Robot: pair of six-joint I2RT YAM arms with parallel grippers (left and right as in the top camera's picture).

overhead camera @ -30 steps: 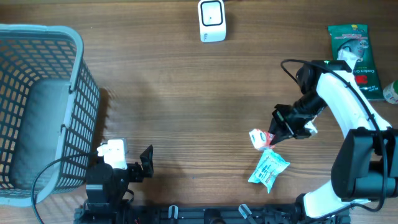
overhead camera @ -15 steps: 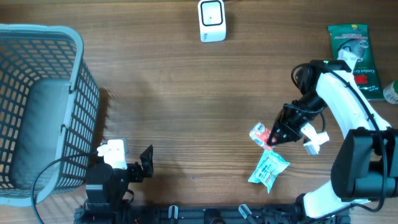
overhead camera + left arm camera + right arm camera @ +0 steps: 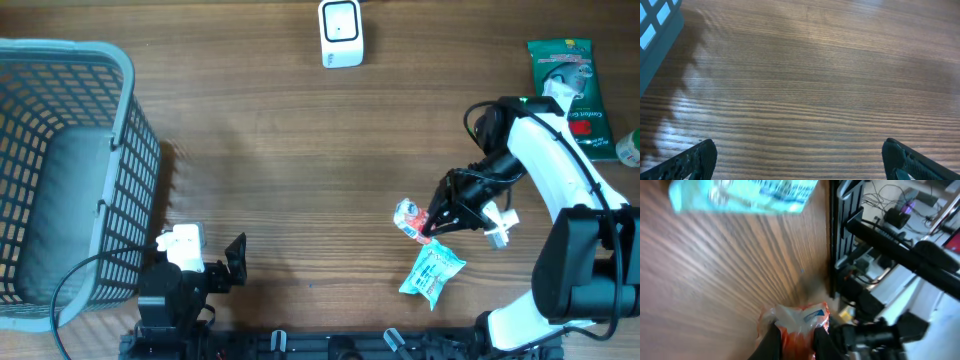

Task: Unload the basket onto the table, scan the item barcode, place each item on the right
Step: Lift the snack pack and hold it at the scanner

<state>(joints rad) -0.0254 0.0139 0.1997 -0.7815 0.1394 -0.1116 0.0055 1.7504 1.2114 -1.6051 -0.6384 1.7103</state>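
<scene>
My right gripper is shut on a small orange-and-white plastic packet, held well above the table right of centre. In the right wrist view the packet is pinched between the two dark fingers and its crinkled top sticks out past them. No barcode on it can be made out. A white scanner stands at the far edge, top centre, well away from the packet. My left gripper rests at the near left edge, and the left wrist view shows it wide open over bare wood.
A teal packet lies just below the held one, blurred in the right wrist view. A green pouch and a green-capped bottle sit at the right edge. A grey-blue mesh basket fills the left side.
The right gripper has turned at the wrist and carried the orange packet a little leftward. The left arm has not moved.
</scene>
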